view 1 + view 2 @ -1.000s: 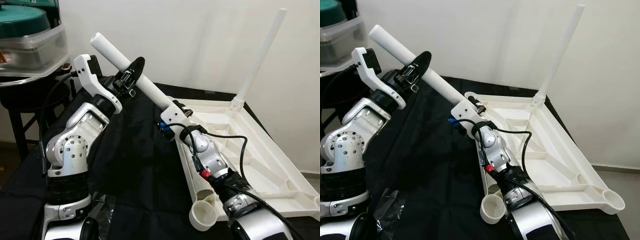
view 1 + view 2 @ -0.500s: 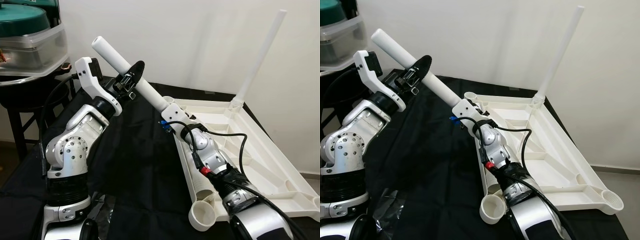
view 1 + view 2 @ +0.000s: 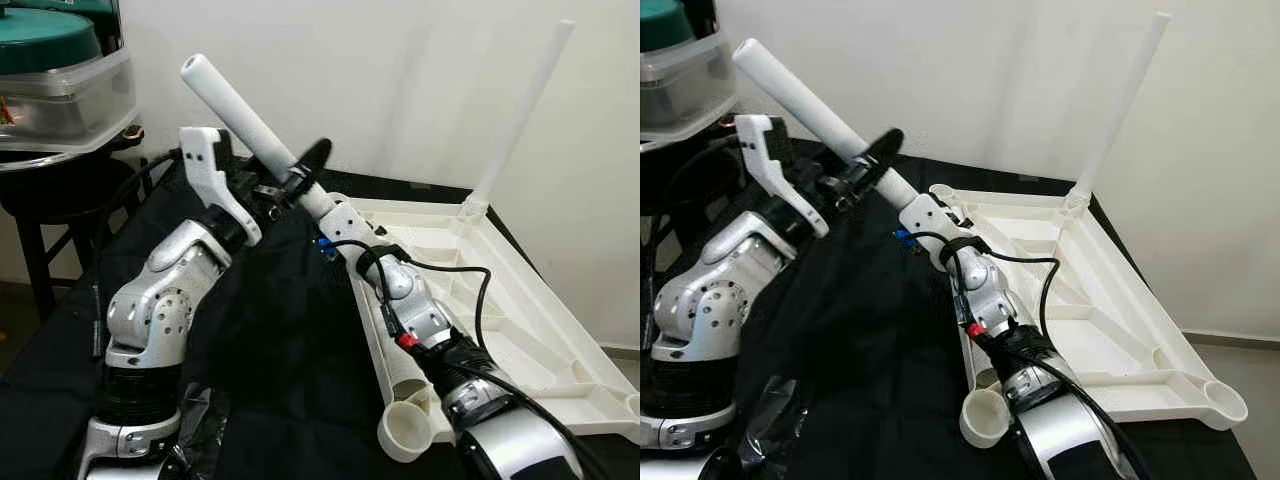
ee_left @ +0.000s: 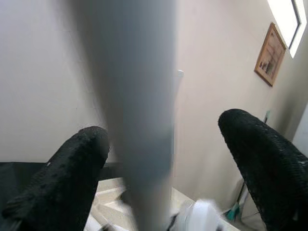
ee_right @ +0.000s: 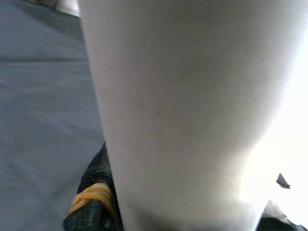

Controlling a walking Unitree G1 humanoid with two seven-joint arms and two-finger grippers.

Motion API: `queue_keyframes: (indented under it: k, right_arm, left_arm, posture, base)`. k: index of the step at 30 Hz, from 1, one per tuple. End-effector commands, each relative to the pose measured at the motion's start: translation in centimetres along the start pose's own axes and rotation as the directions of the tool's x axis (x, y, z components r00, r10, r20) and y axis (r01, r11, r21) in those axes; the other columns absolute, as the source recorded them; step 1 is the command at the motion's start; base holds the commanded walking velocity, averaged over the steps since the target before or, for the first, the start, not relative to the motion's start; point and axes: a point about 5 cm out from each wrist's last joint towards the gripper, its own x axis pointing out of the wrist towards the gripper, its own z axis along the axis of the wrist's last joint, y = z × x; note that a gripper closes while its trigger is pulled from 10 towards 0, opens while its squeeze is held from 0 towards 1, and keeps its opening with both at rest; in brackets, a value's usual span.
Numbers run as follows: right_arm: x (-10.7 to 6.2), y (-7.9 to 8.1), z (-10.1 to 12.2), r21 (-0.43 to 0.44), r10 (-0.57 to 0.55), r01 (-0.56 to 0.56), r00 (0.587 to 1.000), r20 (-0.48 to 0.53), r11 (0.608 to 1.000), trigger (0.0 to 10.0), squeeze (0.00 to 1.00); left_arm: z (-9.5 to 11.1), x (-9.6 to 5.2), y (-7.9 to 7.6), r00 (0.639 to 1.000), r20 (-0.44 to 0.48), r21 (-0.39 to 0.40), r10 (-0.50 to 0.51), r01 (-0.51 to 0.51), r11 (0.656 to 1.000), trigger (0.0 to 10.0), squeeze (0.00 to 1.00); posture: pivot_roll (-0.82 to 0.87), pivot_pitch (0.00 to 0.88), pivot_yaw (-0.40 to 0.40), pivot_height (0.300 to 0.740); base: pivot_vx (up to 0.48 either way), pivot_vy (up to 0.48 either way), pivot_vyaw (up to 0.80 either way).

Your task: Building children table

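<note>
**Mia:** Where is the white table leg (image 3: 232,107)?

**Ben:** Up in the air, tilted, above the black cloth (image 3: 270,330) on the desk. Its top end points up toward the robot's left.

**Mia:** Who has it?

**Ben:** The right claw (image 3: 340,215) is closed tight on its lower end. In the right wrist view the leg sits right up against the black fingers (image 5: 94,202).

**Mia:** And the left claw (image 3: 300,175)?

**Ben:** It is around the middle of the leg, but its fingers (image 4: 67,168) are spread wide. One is just beside the leg, the other is well apart.

**Mia:** Where is the table top (image 3: 520,330)?

**Ben:** Upside down on the desk, on the robot's right. One leg (image 3: 520,110) already stands up in its far corner.
</note>
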Motion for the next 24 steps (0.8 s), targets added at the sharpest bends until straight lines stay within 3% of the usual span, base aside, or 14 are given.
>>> queue_keyframes:
  k: [1, 3, 5, 7, 10, 11, 12, 13, 16, 17, 18, 20, 21, 24]
  right_arm:
    - [-0.4, -2.1, -1.3, -0.003, -0.092, 0.092, 0.995, -0.046, 0.996, 0.0, 0.00]
    - [-0.5, -2.3, -1.4, -0.006, -0.103, 0.103, 0.993, -0.052, 0.995, 0.0, 0.00]
    - [-0.7, -3.6, -2.2, -0.004, -0.153, 0.153, 0.985, -0.084, 0.988, 0.0, 0.00]
    - [-1.3, -5.9, -3.3, 0.006, -0.251, 0.254, 0.959, -0.133, 0.967, 0.0, 0.00]
    - [-1.6, -7.0, -3.7, 0.016, -0.296, 0.302, 0.944, -0.145, 0.953, 0.0, 0.00]
    - [-1.9, -8.0, -3.9, 0.032, -0.342, 0.351, 0.927, -0.152, 0.936, 0.0, 0.00]
    - [-1.9, -8.0, -3.9, 0.032, -0.342, 0.351, 0.927, -0.152, 0.936, 0.0, 0.00]
    - [-2.7, -9.5, -4.2, 0.092, -0.423, 0.440, 0.892, -0.158, 0.893, 0.0, 0.00]
    - [-3.0, -9.7, -4.2, 0.165, -0.441, 0.462, 0.885, -0.150, 0.871, 0.0, 0.00]
    - [-3.2, -9.2, -3.9, 0.257, -0.441, 0.457, 0.889, -0.120, 0.852, 0.0, 0.00]
    - [-3.2, -9.2, -3.9, 0.257, -0.441, 0.457, 0.889, -0.120, 0.852, 0.0, 0.00]
    - [-3.6, -7.6, -2.3, 0.504, -0.414, 0.371, 0.910, -0.029, 0.780, 0.0, 0.00]
    - [-3.6, -7.6, -2.3, 0.504, -0.414, 0.371, 0.910, -0.029, 0.780, 0.0, 0.00]
    - [-4.0, -5.9, -0.3, 0.641, -0.374, 0.245, 0.925, 0.070, 0.728, 0.0, 0.00]
  left_arm:
    - [0.5, -0.4, -0.1, 1.000, 0.014, -0.002, -0.016, 0.016, 1.000, 10.0, 1.00]
    - [0.6, -0.5, -0.1, 1.000, 0.016, -0.006, -0.019, 0.019, 1.000, 10.0, 1.00]
    - [0.8, -0.5, 0.0, 1.000, 0.017, -0.018, -0.010, 0.011, 1.000, 10.0, 1.00]
    - [0.9, -0.7, 0.2, 1.000, 0.010, -0.024, -0.001, 0.001, 1.000, 10.0, 1.00]
    - [0.8, -0.8, 0.4, 1.000, 0.003, -0.017, 0.005, -0.005, 1.000, 10.0, 1.00]
    - [0.5, -0.8, 0.5, 1.000, -0.007, -0.005, 0.020, -0.020, 1.000, 10.0, 0.23]
    - [0.5, -0.8, 0.5, 1.000, -0.007, -0.005, 0.020, -0.020, 1.000, 10.0, 0.23]
    - [-0.4, -1.0, 1.1, 0.997, -0.036, 0.051, 0.069, -0.067, 0.996, 10.0, 0.00]
    - [-1.1, -1.1, 1.3, 0.993, -0.069, 0.101, 0.100, -0.093, 0.991, 10.0, 0.00]
    - [-1.7, -1.3, 1.5, 0.988, -0.077, 0.147, 0.133, -0.120, 0.982, 10.0, 0.00]
    - [-1.7, -1.3, 1.5, 0.988, -0.077, 0.147, 0.133, -0.120, 0.982, 10.0, 0.00]
    - [-3.4, -2.3, 1.7, 0.976, -0.140, 0.278, 0.166, -0.122, 0.953, 10.0, 0.00]
    - [-3.4, -2.3, 1.7, 0.976, -0.140, 0.278, 0.166, -0.122, 0.953, 10.0, 0.00]
    - [-4.9, -3.3, 1.6, 0.959, -0.229, 0.348, 0.164, -0.077, 0.934, 10.0, 0.00]
  posture:
    - [0.08, 0.000, -0.144, 0.740]
    - [0.08, 0.000, -0.144, 0.740]
    - [0.09, 0.000, -0.147, 0.740]
    - [0.09, 0.000, -0.145, 0.740]
    - [0.09, 0.000, -0.146, 0.740]
    - [0.09, 0.000, -0.142, 0.740]
    - [0.09, 0.000, -0.142, 0.740]
    - [0.08, 0.000, -0.139, 0.740]
    - [0.08, 0.000, -0.138, 0.740]
    - [0.08, 0.000, -0.133, 0.740]
    - [0.08, 0.000, -0.133, 0.740]
    - [0.08, 0.000, -0.126, 0.740]
    - [0.08, 0.000, -0.126, 0.740]
    - [0.07, 0.000, -0.120, 0.740]
  base:
    - [0.000, 0.000, 0.00]
    - [0.000, 0.000, 0.00]
    - [0.000, 0.000, 0.00]
    - [0.000, 0.000, 0.00]
    - [0.000, 0.000, 0.00]
    - [0.000, 0.000, 0.00]
    - [0.000, 0.000, 0.00]
    - [0.000, 0.000, 0.00]
    - [0.000, 0.000, 0.00]
    - [0.000, 0.000, 0.00]
    - [0.000, 0.000, 0.00]
    - [0.000, 0.000, 0.00]
    - [0.000, 0.000, 0.00]
    - [0.000, 0.000, 0.00]
